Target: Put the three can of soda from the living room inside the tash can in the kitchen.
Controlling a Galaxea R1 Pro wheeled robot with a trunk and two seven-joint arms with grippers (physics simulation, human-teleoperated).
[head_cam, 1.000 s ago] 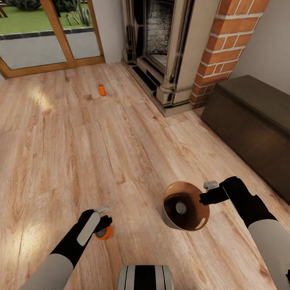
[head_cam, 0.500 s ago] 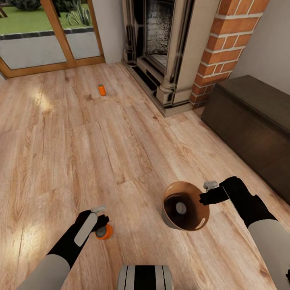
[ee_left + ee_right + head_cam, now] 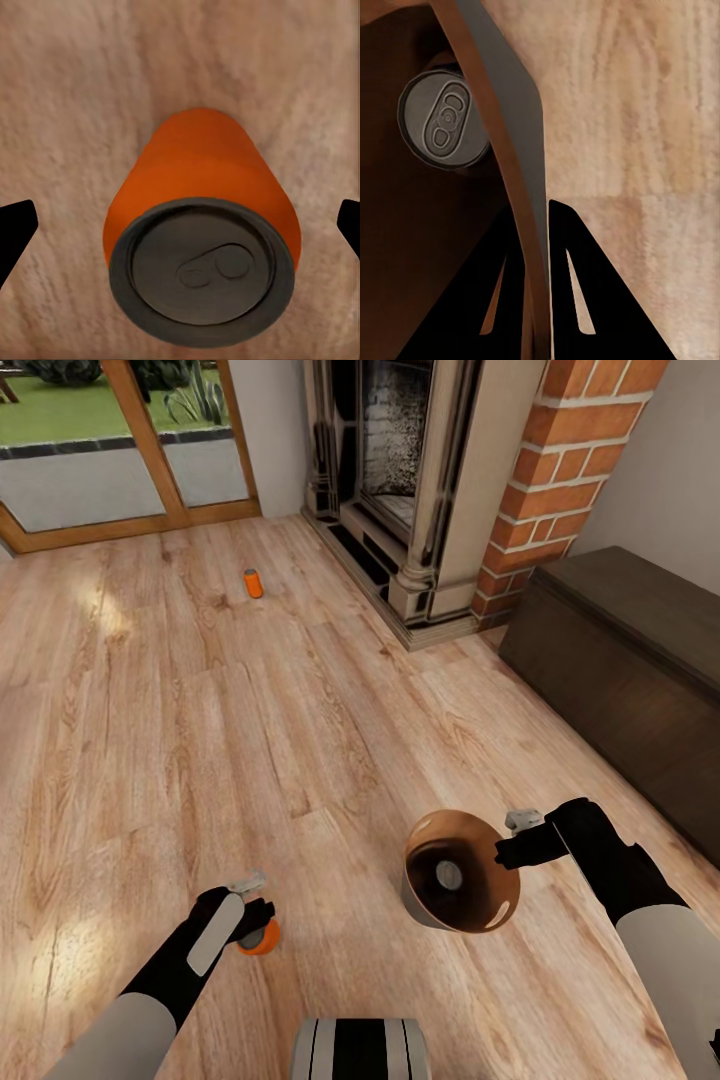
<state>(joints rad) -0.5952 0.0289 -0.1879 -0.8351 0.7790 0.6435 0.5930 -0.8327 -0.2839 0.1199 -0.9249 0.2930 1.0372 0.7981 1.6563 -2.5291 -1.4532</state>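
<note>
One orange soda can (image 3: 262, 938) stands upright on the wood floor under my left gripper (image 3: 255, 916). In the left wrist view the can (image 3: 202, 225) sits between the two fingertips (image 3: 15, 232), which are wide apart and clear of its sides, so the gripper (image 3: 180, 229) is open. My right gripper (image 3: 506, 848) is shut on the rim of the trash can (image 3: 462, 840), holding it tilted above the floor. A second can (image 3: 449, 876) lies inside it, with its grey top (image 3: 444, 126) visible past the pinched rim (image 3: 531, 225). The third can (image 3: 254, 582) stands far off near the glass door.
The brick fireplace (image 3: 420, 490) with its dark surround is ahead on the right. A long dark low cabinet (image 3: 630, 660) runs along the right wall. A glass door with a wooden frame (image 3: 130, 450) is at the far left. Wood plank floor spreads between them.
My left gripper has shifted slightly down and left around the near can. The right arm and the trash can have stayed still.
</note>
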